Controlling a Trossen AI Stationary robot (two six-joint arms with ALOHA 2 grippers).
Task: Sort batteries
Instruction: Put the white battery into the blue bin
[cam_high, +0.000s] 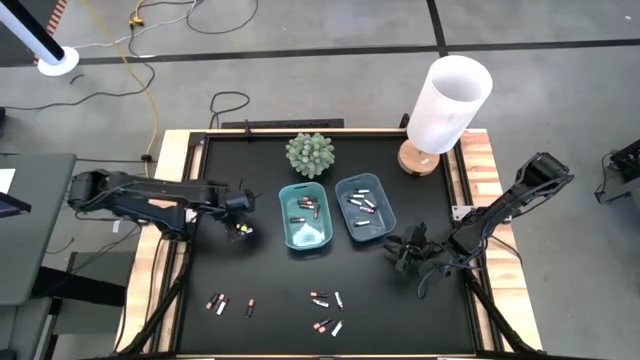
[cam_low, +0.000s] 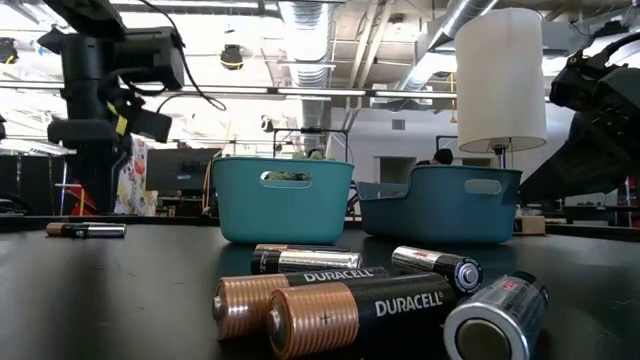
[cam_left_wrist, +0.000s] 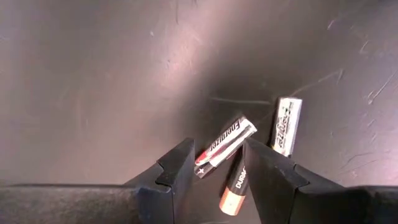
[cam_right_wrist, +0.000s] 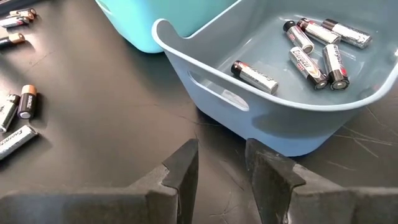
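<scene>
While the left gripper (cam_high: 240, 231) hangs just left of the teal tray (cam_high: 306, 232), its fingers (cam_left_wrist: 177, 171) stand apart over bare mat with nothing clamped; left wrist view shows three loose batteries (cam_left_wrist: 225, 147) past the tips: a silver one nearest the gap, a copper-ended one beside it, another silver one a bit further off

Right gripper (cam_high: 405, 252) sits well right of the teal tray, just below the darker blue tray (cam_high: 383, 229) that stands beside it. Fingers (cam_right_wrist: 183, 168) apart, empty, pointing at the blue tray's outer wall

Battery locations vs the teal tray:
- inside it: a few batteries (cam_high: 307, 206), mostly dark with copper ends as far as I can tell
- in the blue tray next door: several silver ones (cam_right_wrist: 316, 53), lying flat on the floor of it
- below and to the left, near the front mat edge: a small loose group (cam_high: 219, 303)
- straight below: another loose group (cam_high: 326, 310), mixed copper-top and silver; low view has these up close

Behind the teal tray: small green plant (cam_high: 309, 154); lamp (cam_high: 445, 112) at the back right corner
</scene>
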